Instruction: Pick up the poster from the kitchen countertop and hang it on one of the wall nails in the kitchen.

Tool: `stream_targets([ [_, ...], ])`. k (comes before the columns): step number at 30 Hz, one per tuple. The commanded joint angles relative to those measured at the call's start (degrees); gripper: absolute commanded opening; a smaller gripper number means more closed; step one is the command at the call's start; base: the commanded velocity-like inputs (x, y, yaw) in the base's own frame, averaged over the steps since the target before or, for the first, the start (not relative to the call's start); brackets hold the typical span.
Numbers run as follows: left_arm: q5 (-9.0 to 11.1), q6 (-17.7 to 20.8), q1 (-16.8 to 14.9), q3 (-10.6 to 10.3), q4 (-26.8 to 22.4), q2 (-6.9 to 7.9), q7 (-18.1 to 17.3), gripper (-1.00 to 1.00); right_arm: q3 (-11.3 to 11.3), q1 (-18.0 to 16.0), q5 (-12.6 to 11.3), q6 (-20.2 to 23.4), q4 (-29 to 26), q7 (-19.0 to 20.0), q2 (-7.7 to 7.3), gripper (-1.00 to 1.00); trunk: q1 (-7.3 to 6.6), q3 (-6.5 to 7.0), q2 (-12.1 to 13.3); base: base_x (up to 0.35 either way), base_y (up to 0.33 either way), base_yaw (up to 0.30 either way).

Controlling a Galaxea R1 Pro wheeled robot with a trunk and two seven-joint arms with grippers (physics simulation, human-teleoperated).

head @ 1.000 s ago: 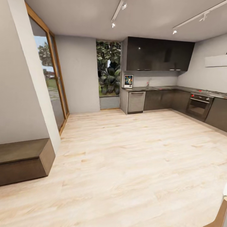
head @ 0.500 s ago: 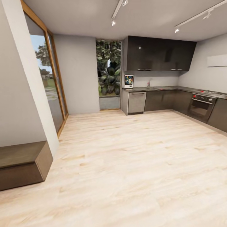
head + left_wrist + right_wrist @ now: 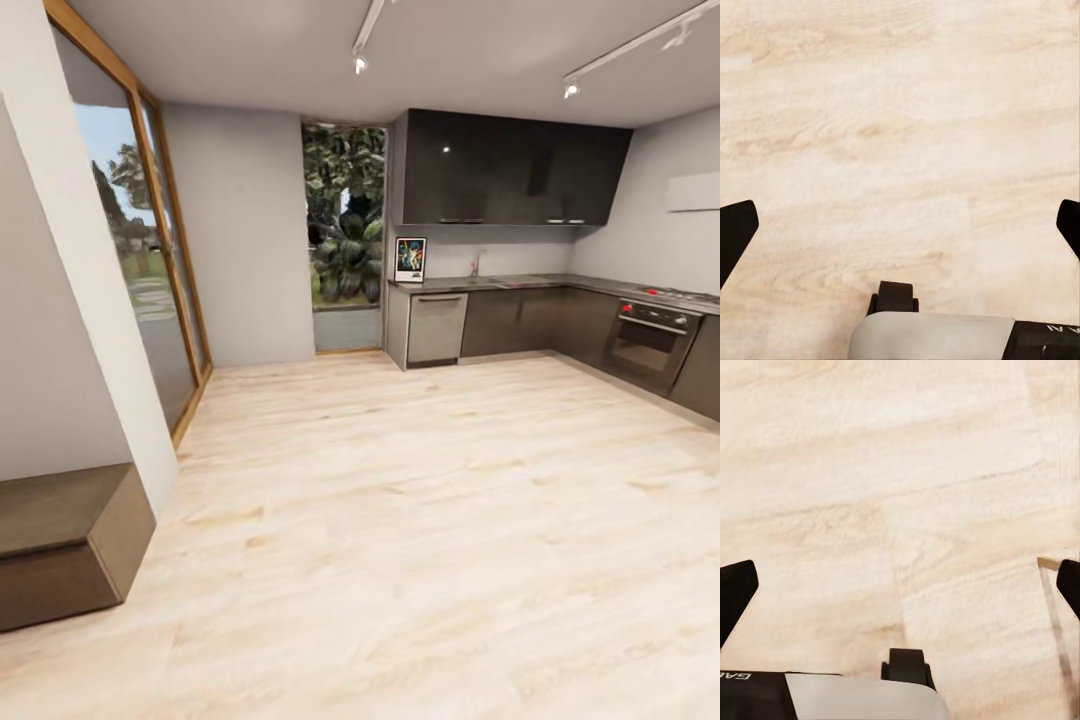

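The floor [image 3: 420,520] is pale, matt wood grain. At two o'clock, the cabinets [image 3: 510,168] look dark and glossy, the countertop [image 3: 520,283] grey and metallic.

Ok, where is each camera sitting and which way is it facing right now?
Head view: on the robot's head, looking across the wood floor at the kitchen countertop, where the poster stands.
Left wrist view: on the left arm, facing down at the floor; left hand fingertips spread wide.
Right wrist view: likewise, right hand open.
Shared: all three show the floor.

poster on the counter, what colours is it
The poster has a white border around a dark blue picture with colourful figures; it shows best in the head view.
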Motion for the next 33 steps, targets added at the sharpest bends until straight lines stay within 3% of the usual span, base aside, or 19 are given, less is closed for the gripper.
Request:
stream_targets([
  [1, -0.01, 0.03, 0.02, 0.08, -0.10, -0.03, 0.06, 1.00, 0.02, -0.03, 0.26, -0.16, 0.04, 0.01, 0.00, 1.00, 0.04, -0.05, -0.02, 0.338, 0.000, 0.000],
  [33, -0.01, -0.11, 0.02, 0.17, -0.10, -0.03, 0.07, 1.00, -0.07, -0.03, 0.17, -0.16, 0.04, 0.00, -0.07, 1.00, 0.04, -0.05, -0.02, 0.339, 0.000, 0.000],
])
